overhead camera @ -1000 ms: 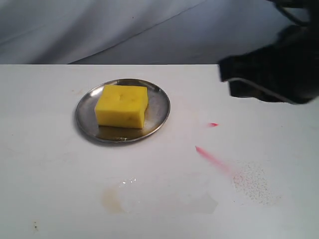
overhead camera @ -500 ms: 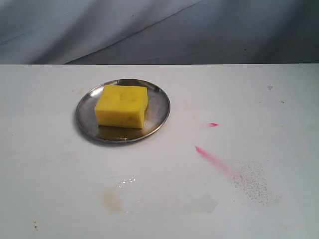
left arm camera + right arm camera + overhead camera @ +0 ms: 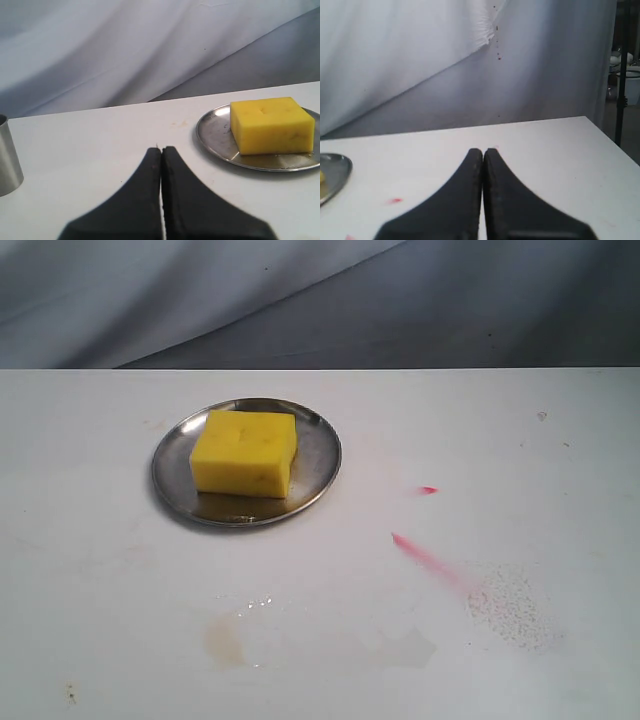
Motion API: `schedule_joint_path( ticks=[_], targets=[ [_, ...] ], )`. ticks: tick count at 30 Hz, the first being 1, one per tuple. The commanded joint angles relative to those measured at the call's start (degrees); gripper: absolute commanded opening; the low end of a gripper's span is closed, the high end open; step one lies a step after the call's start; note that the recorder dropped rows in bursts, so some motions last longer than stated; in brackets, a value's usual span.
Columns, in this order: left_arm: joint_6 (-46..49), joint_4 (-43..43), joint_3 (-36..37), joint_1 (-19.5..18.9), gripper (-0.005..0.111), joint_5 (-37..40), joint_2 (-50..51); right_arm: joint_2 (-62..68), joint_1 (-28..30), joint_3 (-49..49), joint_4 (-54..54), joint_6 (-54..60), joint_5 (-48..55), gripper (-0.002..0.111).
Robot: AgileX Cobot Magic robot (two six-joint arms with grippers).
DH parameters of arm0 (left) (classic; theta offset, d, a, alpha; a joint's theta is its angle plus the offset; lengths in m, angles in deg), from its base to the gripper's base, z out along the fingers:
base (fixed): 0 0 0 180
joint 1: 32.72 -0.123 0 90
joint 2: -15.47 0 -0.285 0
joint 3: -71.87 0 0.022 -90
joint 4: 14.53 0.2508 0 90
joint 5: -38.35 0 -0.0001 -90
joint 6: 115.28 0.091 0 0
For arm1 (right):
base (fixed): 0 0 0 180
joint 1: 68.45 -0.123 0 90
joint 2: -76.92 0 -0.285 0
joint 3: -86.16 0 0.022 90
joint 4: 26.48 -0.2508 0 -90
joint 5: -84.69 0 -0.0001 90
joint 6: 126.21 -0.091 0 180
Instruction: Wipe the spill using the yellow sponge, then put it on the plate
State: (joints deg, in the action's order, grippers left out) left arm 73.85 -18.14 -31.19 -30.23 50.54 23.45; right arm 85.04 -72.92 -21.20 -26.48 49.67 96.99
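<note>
The yellow sponge [image 3: 245, 452] lies on the silver plate [image 3: 318, 455] on the white table, and shows again as the sponge [image 3: 271, 125] on the plate [image 3: 215, 131] in the left wrist view. A faint tan spill [image 3: 225, 639] with a wet sheen sits near the front edge. Neither arm shows in the exterior view. My left gripper [image 3: 161, 149] is shut with nothing in it, short of the plate. My right gripper [image 3: 483, 150] is shut and empty too, with the plate's rim [image 3: 340, 172] off to its side.
Pink-red streaks [image 3: 425, 555] and a patch of dark specks [image 3: 510, 605] mark the table right of the spill. A metal cup [image 3: 7, 157] stands at the edge of the left wrist view. A grey cloth backdrop hangs behind the table.
The right arm, seen at the upper right a second ago, has drawn out of the exterior view. The sponge and plate have not moved.
</note>
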Motion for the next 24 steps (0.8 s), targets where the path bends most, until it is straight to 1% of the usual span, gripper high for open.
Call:
schedule_joint_path(
  ticks=[1, 5, 12, 14, 16, 24],
  targets=[
    [0.02, -0.34, 0.27, 0.29, 0.0, -0.41, -0.2, -0.34, 0.46, 3.76, -0.84, 5.97, -2.0, 0.0],
    [0.02, -0.34, 0.27, 0.29, 0.0, -0.41, -0.2, -0.34, 0.46, 4.58, -0.58, 5.85, -5.37, 0.0],
    [0.02, -0.34, 0.27, 0.29, 0.0, -0.41, -0.2, -0.34, -0.09, 4.58, 2.36, 3.15, -5.42, 0.0],
    [0.02, -0.34, 0.27, 0.29, 0.0, -0.41, -0.2, -0.34, -0.3, 4.58, 1.31, 3.58, -5.3, 0.0],
    [0.02, -0.34, 0.27, 0.29, 0.0, -0.41, -0.2, -0.34, -0.3, 4.58, -1.26, 6.29, -5.2, 0.0],
    [0.02, -0.34, 0.27, 0.29, 0.0, -0.41, -0.2, -0.34, -0.3, 4.58, -1.94, 6.63, -4.63, 0.0]
  ],
)
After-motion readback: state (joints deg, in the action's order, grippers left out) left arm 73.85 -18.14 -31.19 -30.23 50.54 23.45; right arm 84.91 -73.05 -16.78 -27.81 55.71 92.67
